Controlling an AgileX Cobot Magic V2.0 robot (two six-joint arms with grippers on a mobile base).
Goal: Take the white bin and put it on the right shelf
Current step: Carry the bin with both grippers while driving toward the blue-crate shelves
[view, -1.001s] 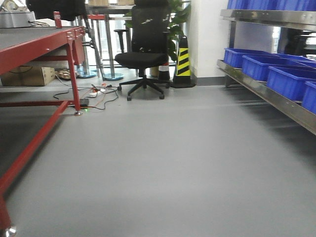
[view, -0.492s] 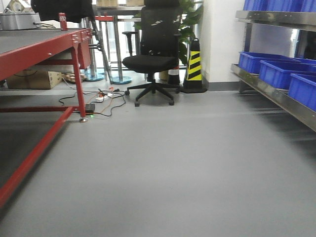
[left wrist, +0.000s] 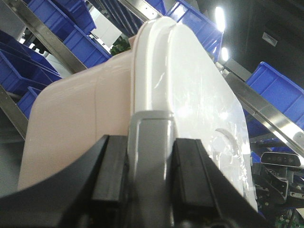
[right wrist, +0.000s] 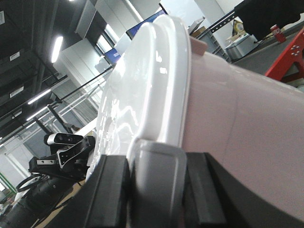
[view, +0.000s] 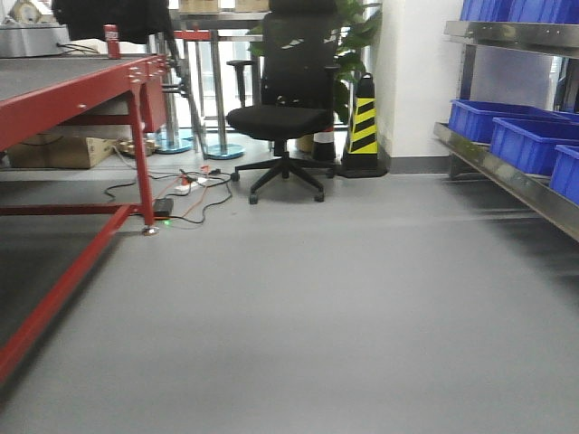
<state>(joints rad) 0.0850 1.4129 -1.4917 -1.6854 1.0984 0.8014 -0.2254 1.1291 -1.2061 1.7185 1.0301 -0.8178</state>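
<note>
The white bin (left wrist: 71, 118) is a pale pinkish tub with a flat white lid (left wrist: 190, 85), and it fills both wrist views. My left gripper (left wrist: 151, 159) is shut on the grey latch (left wrist: 151, 133) at one end of the bin. At the other end my right gripper (right wrist: 156, 187) is shut on a matching grey latch (right wrist: 159, 166), with the tub wall (right wrist: 237, 123) to its right. The right shelf (view: 507, 174) is a steel rack along the right edge of the front view. The bin and grippers do not show in the front view.
Blue crates (view: 529, 145) sit on the steel rack. A red-framed table (view: 81, 86) stands at the left, with cables (view: 185, 185) on the floor beside its leg. A black office chair (view: 282, 117) and a striped cone (view: 364, 127) stand at the back. Grey floor (view: 317, 307) lies between them.
In the front view the chair, the cone and the steel rack have slid to the right of the picture, and fewer blue crates show at the right edge.
</note>
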